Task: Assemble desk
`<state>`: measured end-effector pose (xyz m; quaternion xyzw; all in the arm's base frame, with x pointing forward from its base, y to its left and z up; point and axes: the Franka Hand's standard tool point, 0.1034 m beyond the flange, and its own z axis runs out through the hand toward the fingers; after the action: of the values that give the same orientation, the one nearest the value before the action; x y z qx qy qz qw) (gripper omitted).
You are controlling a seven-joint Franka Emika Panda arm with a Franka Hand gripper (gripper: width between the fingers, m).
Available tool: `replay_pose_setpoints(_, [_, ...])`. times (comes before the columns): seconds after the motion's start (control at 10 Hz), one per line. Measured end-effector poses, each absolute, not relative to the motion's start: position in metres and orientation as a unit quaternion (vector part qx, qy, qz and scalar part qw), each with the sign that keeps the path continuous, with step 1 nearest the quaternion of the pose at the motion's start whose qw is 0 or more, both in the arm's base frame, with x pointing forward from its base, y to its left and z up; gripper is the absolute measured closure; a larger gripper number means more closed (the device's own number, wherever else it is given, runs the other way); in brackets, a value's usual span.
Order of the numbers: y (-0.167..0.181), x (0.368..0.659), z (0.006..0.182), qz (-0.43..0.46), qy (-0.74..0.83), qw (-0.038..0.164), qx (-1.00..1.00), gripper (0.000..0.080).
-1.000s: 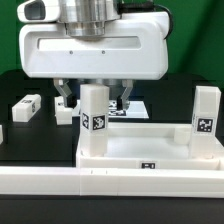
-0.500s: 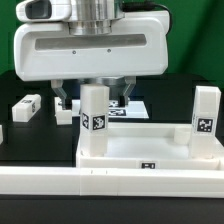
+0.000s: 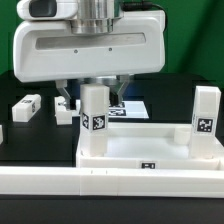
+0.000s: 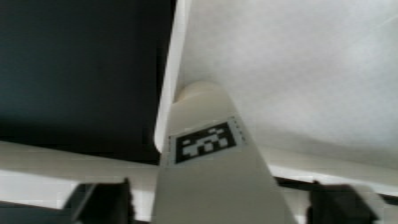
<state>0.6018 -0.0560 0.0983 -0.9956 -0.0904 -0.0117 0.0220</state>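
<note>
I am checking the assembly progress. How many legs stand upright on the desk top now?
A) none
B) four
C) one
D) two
D: one leg stands upright on the desk top under the gripper, and a second leg stands at the exterior view's right.

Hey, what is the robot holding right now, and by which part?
Nothing is gripped: the fingers of the end effector straddle the upper part of the upright leg, gaps showing on both sides.
</note>
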Motion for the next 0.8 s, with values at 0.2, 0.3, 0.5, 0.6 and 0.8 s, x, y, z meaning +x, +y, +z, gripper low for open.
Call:
replay_pose_setpoints(0.2, [-0.0562, 0.6017, 0.0982, -0.011, -0.075, 0.023, -0.997, 0.0511])
replay_pose_setpoints(0.3, [-0.0563, 0.6017, 0.0982, -0.011, -0.076, 0.023, -0.997, 0.0511])
replay_pose_setpoints(0.5, [-0.0568, 0.6017, 0.0982, -0.010, -0.007, 0.024, -1.000, 0.0511])
replay_pose_setpoints(0.6, [-0.0599, 0.6014, 0.0981, -0.011, 0.031, 0.030, -0.999, 0.0511])
replay_pose_setpoints(0.8, [-0.0647, 0.6007, 0.0981, -0.009, 0.131, 0.033, -0.991, 0.0511])
